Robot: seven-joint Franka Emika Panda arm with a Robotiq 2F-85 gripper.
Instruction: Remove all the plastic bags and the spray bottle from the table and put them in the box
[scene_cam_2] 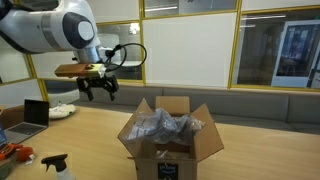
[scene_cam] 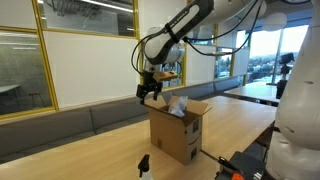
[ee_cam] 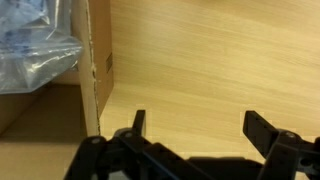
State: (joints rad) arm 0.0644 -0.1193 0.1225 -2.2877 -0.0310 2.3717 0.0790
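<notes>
Hovering with end effector (scene_cam_2: 97, 92) open and empty at upper left, bags (scene_cam_2: 165, 125) in the box (scene_cam_2: 208, 145) at centre, spray bottle (scene_cam_2: 55, 166) at lower left liable to topple if clipped descending.

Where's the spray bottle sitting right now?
In an exterior view the spray bottle stands on the table at the picture's lower left corner, left of the cardboard box and apart from it, not yet inside.

There is one cardboard box (scene_cam: 178, 135). There is one spray bottle (scene_cam_2: 55, 165) and one laptop (scene_cam_2: 37, 112). The clear plastic bags (scene_cam_2: 165, 125) in the box are crumpled together into one heap, so their exact number cannot be told.
</notes>
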